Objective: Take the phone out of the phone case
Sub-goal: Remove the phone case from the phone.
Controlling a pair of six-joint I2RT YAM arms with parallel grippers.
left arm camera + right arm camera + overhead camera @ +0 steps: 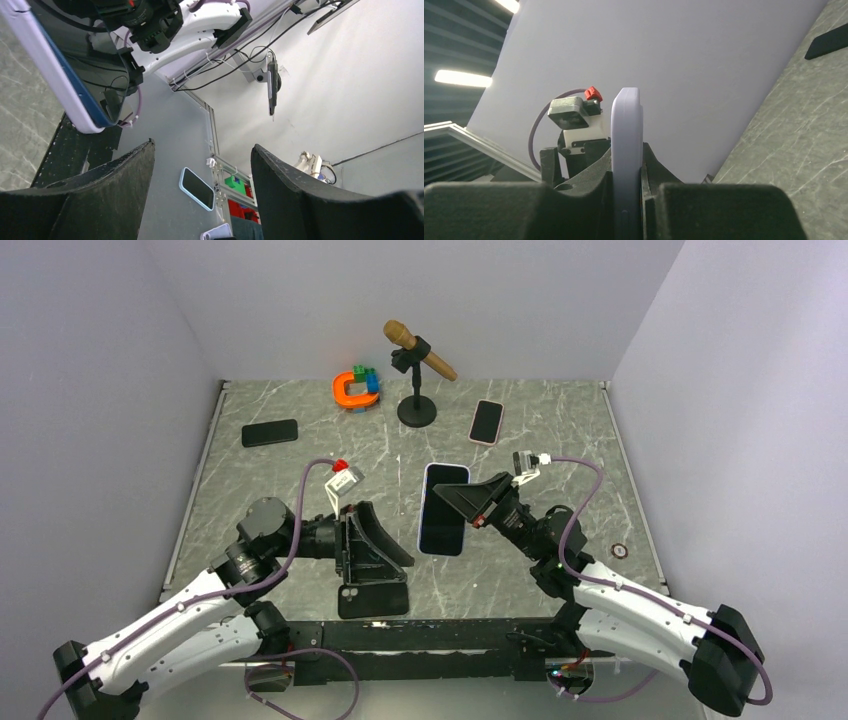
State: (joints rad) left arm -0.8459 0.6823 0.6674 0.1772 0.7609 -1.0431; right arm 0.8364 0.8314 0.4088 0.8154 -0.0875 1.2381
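My right gripper (458, 505) is shut on the phone (443, 515), which it holds off the table with the dark screen facing up. The phone sits in a lavender phone case (626, 125), whose edge stands upright between the right fingers (651, 175). In the left wrist view the case rim (55, 75) wraps a blue-edged phone (75, 55). My left gripper (385, 538) is just left of the phone. It is open (202, 145), with nothing between its fingers.
A flat black phone-shaped piece (372, 598) with camera holes lies near the front edge, below the left gripper. Farther back are a black phone (270, 432), a pink-cased phone (487, 421), a microphone on a stand (418, 355) and an orange and blue toy (357, 388).
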